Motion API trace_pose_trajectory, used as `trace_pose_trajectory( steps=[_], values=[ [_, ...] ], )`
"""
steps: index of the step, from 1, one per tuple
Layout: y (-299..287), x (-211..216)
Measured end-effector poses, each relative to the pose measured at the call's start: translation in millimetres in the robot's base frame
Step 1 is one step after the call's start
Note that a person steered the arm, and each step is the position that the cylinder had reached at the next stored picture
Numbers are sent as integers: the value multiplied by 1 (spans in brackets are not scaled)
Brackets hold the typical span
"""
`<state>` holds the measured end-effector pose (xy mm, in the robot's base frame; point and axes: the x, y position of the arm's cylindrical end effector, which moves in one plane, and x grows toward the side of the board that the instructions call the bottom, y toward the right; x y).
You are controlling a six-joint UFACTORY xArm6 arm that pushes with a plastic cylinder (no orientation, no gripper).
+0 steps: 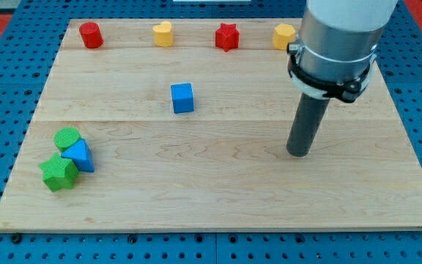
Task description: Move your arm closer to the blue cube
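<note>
The blue cube (183, 97) sits on the wooden board, left of centre in the upper half. My tip (297, 153) rests on the board well to the view's right of the cube and a little lower. Nothing lies between the tip and the cube. The arm's grey body hangs over the board's top right part.
Along the view's top edge stand a red cylinder (90, 34), a yellow heart (164, 34), a red star (227, 37) and a yellow block (284, 35), partly behind the arm. At lower left cluster a green cylinder (67, 138), a blue triangular block (80, 155) and a green star (58, 172).
</note>
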<state>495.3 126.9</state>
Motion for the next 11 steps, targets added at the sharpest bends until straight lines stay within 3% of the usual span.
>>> trace_pose_trajectory(
  steps=[2,5,7,8,9,10,11],
  values=[
    [-12,-70],
    [-7,-82],
    [-72,-96],
    [-69,-120],
    [-116,-136],
    [-172,-131],
    [-181,-86]
  ],
)
